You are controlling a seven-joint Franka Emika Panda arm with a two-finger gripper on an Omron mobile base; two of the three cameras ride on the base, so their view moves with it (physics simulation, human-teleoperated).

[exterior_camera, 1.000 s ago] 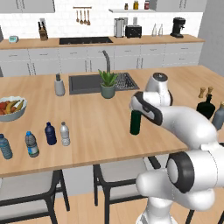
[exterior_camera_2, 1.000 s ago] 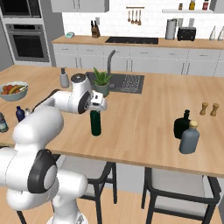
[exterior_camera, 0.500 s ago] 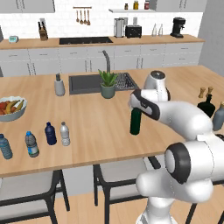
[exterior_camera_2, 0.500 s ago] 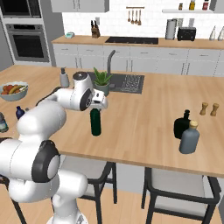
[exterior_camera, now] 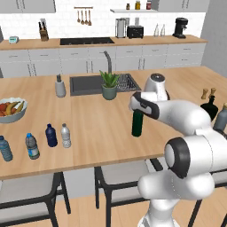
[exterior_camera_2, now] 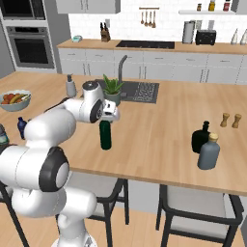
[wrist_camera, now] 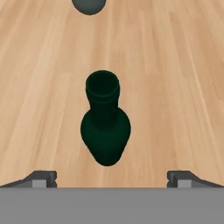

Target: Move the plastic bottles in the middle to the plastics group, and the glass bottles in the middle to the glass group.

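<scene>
Green bottle [exterior_camera: 137, 124] stands upright mid-counter [exterior_camera: 97, 128], in front of the sink. End effector [wrist_camera: 112, 177] hangs tilted, to one side of its neck; jaws spread wide, tips short of the bottle, touching nothing, holding nothing.

Count, left end of counter: one navy bottle [exterior_camera: 51, 135] and one clear white-capped bottle [exterior_camera: 65, 135] side by side; two blue-labelled water bottles [exterior_camera: 31, 146] nearer the edge, the second [exterior_camera: 5, 148] further left.

Right end: one squat black bottle [exterior_camera_2: 200, 138], one grey-blue bottle [exterior_camera_2: 209, 152] just beside it, two pepper mills [exterior_camera_2: 230, 120] behind.

Also one fruit bowl [exterior_camera: 13, 116], one potted plant [exterior_camera: 109, 85].
</scene>
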